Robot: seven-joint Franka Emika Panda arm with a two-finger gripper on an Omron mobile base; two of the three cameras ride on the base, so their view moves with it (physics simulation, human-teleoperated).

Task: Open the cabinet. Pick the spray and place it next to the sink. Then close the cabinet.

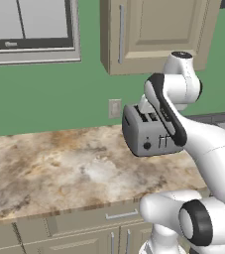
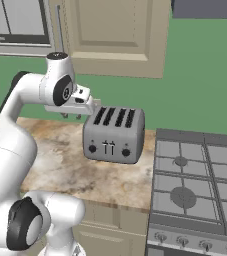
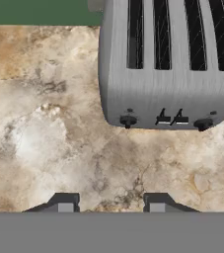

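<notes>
Left base view: table (image 1: 49,168) nearest, toaster (image 1: 146,130) far right, cabinet (image 1: 156,34) above it with door closed; its silver bar handle (image 1: 121,33), rigid and probably slick, is the grasp point. Right base view: gripper (image 2: 71,116) hovers left of the toaster. Hand view: jaws narrowed, empty, over table.

1. My views were evenly and brightly lit, with flat rendered light and no visible lamp.
2. The counter (image 1: 59,168) carried a pale washed-out patch near its middle, at 9 o'clock in my hand view.
3. The toaster (image 3: 168,74) showed soft shading: its top bright, its front face darker towards 6 o'clock.
4. The cabinet (image 1: 153,34) door panel had only faint shadow lines in its recess.
5. Edges looked slightly jagged and coarse; nothing was blurred, and I saw no bending at the borders.
</notes>
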